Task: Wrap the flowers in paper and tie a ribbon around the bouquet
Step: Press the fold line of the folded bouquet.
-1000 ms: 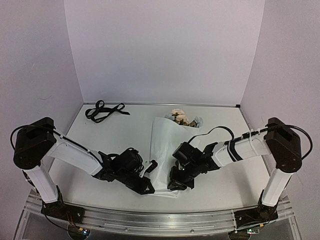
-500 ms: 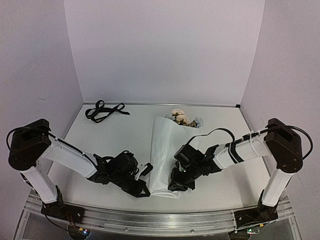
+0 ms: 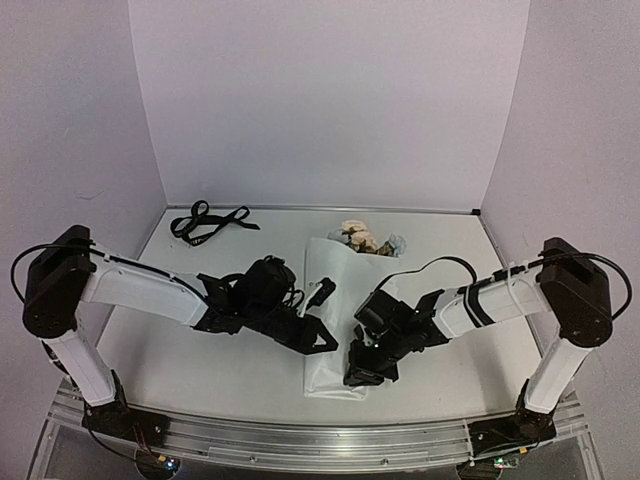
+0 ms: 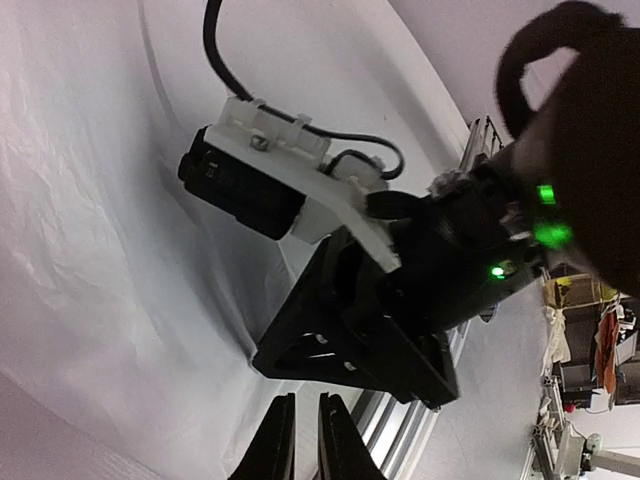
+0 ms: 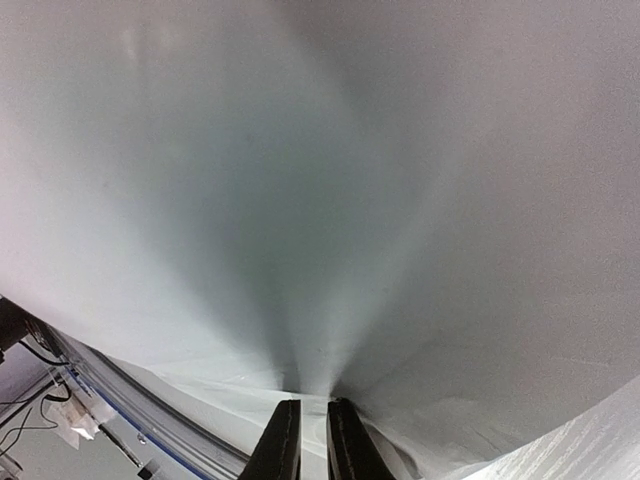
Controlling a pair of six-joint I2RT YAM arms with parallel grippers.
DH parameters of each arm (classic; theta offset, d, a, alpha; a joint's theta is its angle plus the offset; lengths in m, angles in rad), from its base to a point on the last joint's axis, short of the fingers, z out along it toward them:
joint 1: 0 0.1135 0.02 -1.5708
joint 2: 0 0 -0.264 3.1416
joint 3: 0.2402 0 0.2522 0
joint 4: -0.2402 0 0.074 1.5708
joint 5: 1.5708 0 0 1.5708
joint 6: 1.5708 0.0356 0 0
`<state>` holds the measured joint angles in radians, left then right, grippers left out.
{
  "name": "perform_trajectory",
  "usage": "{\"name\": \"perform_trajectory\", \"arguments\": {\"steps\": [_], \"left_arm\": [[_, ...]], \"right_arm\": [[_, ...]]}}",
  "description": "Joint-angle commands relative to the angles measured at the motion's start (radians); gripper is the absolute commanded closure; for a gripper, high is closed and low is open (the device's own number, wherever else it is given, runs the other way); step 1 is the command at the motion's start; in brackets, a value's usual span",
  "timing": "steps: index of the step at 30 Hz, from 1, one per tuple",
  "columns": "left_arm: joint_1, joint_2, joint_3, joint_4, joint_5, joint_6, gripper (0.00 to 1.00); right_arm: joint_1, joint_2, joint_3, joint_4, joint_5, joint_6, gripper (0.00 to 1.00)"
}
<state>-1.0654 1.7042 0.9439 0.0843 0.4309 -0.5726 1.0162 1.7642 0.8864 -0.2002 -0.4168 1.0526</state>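
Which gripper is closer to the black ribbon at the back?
Left. The left gripper is right of the ribbon, mid-table; the right gripper is farther, at the paper's near edge.

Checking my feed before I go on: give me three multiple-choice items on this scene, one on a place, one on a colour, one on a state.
1. The ribbon lies: A) off the table B) at the near edge C) at the far left of the table.
2. The paper is: A) white B) brown C) green.
3. The right gripper is: A) open in the air B) shut on the paper C) shut on the ribbon.

Answers:
1 C: the top view shows it near the back left corner, apart from the paper.
2 A: the sheet looks white in all three views.
3 B: the right wrist view shows the paper puckering into the closed fingers.
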Motion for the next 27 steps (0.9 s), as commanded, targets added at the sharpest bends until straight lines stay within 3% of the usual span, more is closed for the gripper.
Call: {"name": "perform_trajectory", "arguments": {"steps": [1,9,16,27], "left_arm": [[0.004,0.103,0.012,0.05,0.08,0.012,0.89],[0.018,0.161,-0.016,0.128,0.082,-0.031,0.86],[0.096,0.184,-0.051,0.187,0.128,-0.089,0.83],[0.188,0.243,0.002,0.159,0.157,-0.073,0.8]], "right_arm": [[-0.007,-0.021,-0.052,-0.084,0.016,-0.017,0.89],[-0.017,-0.025,-0.089,-0.084,0.024,-0.016,0.89],[-0.023,-0.018,-0.109,-0.082,0.0,-0.025,0.9],[-0.022,-0.023,-0.131,-0.082,0.001,-0.039,0.9]]}}
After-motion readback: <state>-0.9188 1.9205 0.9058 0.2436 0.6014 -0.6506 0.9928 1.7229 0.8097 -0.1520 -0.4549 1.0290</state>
